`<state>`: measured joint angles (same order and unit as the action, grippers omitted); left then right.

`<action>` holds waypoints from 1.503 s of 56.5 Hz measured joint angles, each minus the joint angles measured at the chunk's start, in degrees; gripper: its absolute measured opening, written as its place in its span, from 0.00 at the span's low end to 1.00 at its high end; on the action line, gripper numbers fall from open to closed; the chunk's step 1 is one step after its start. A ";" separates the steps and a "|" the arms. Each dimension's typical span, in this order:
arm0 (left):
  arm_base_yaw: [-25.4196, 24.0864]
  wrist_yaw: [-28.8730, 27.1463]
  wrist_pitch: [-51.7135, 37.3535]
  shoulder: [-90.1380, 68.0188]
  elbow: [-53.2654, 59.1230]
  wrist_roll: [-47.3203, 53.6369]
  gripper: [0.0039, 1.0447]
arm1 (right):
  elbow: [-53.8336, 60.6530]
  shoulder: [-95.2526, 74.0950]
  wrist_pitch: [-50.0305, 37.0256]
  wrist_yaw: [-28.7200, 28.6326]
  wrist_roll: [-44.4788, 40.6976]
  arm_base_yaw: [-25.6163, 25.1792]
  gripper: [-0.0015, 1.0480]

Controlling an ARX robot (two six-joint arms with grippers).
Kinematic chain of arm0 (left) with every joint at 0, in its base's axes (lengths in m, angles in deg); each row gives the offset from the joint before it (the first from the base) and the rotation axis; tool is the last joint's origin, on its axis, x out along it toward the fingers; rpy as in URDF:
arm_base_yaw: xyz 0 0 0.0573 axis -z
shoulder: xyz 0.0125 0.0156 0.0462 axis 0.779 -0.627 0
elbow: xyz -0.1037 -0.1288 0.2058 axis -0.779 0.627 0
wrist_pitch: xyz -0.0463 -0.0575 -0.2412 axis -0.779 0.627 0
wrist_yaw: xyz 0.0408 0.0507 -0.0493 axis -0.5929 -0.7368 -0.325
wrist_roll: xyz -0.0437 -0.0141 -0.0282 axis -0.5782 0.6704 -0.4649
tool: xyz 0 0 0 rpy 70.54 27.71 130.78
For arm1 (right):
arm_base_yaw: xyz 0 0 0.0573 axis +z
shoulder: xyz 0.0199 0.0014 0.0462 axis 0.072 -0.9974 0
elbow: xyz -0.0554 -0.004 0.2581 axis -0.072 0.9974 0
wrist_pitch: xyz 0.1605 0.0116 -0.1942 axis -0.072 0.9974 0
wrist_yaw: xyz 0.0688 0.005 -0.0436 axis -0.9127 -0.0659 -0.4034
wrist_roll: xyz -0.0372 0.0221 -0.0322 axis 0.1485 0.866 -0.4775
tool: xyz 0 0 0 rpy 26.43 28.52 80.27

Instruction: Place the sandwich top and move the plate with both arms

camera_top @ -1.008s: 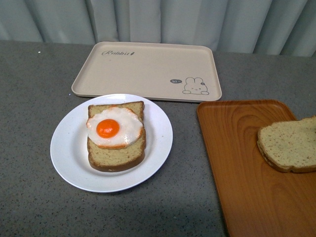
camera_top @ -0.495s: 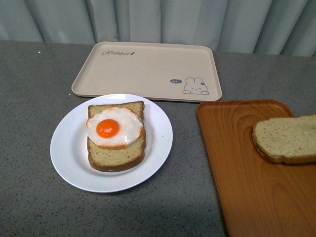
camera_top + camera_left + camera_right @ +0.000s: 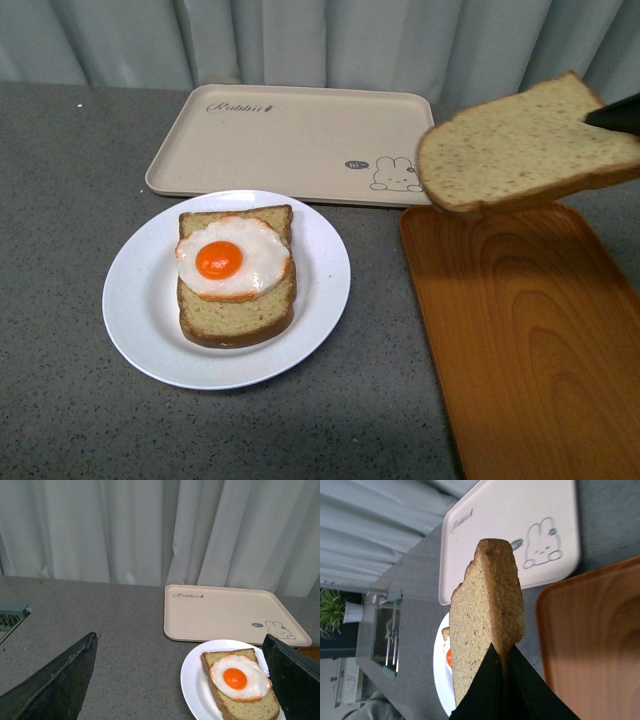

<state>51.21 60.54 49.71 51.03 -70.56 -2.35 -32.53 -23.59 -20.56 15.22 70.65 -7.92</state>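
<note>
While fingers [image 3: 487, 692] pinch sandwich top [image 3: 520, 150] edge, plate [image 3: 135, 300] apart

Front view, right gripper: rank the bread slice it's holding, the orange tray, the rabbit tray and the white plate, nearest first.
1. sandwich top: clamped in the right gripper.
2. orange tray: directly underneath it.
3. rabbit-print tray: to its left, at the back of the table.
4. plate: farthest left, closer to the robot.

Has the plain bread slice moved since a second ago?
Yes. The slice has lifted off the orange tray and shifted left, toward the rabbit tray.
</note>
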 joint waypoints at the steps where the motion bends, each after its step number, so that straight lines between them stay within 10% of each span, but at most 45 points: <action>1: 0.00 0.00 0.00 0.02 0.00 0.00 0.94 | 0.11 0.00 -0.57 0.28 0.74 1.20 0.02; 23: 0.00 0.00 0.00 0.00 0.00 0.00 0.94 | -5.64 -11.30 -6.86 6.54 8.37 22.01 0.02; 67: 0.00 0.02 0.00 0.00 0.00 0.00 0.94 | -14.62 -22.60 -3.15 10.78 8.87 28.50 0.02; 85: 0.00 0.00 0.00 0.00 0.00 0.00 0.94 | -8.11 -19.04 -6.05 13.20 8.72 23.74 0.64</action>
<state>51.21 60.54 49.71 51.03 -70.56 -2.35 -40.64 -42.62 -26.61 28.42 79.37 15.82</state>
